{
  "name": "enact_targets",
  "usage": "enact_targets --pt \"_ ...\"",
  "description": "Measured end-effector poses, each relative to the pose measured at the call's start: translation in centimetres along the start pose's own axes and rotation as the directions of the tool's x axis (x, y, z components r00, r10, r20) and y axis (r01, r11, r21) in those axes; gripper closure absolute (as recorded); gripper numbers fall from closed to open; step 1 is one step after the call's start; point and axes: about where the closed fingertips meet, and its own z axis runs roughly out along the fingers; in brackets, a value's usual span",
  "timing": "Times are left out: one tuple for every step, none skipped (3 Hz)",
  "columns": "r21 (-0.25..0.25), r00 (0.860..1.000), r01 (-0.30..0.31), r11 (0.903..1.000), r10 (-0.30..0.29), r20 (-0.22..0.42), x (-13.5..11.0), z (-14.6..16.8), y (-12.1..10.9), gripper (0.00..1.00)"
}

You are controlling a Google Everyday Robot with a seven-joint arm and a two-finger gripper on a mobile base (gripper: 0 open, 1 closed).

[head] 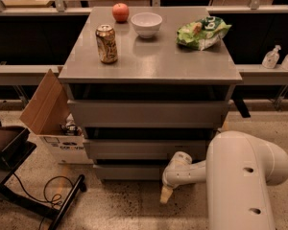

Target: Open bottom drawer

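The grey cabinet [149, 61] has three drawers stacked in front. The bottom drawer [127, 171] is the lowest and slimmest grey front, and looks shut or nearly shut. My white arm [240, 176] comes in from the lower right. My gripper [167, 193] hangs just in front of the bottom drawer's right part, near the floor, with a tan tip pointing down.
On the cabinet top stand a can [107, 43], a red apple [120, 12], a white bowl [146, 24] and a green chip bag [201, 31]. An open cardboard box [53, 123] sits left of the cabinet. A black stand and cable [53, 195] lie at lower left.
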Motion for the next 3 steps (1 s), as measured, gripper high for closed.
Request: enact_targets --pt "0.052 0.998 0.054 0.9972 -0.056 0.033 -0.47 0.17 -0.43 0.00" --pt "0.118 0.991 0.120 0.9858 -0.127 0.051 -0.57 0.91 -1.00 0.00" --pt "0.118 0.991 0.120 0.9858 -0.127 0.051 -0.57 0.91 -1.00 0.00"
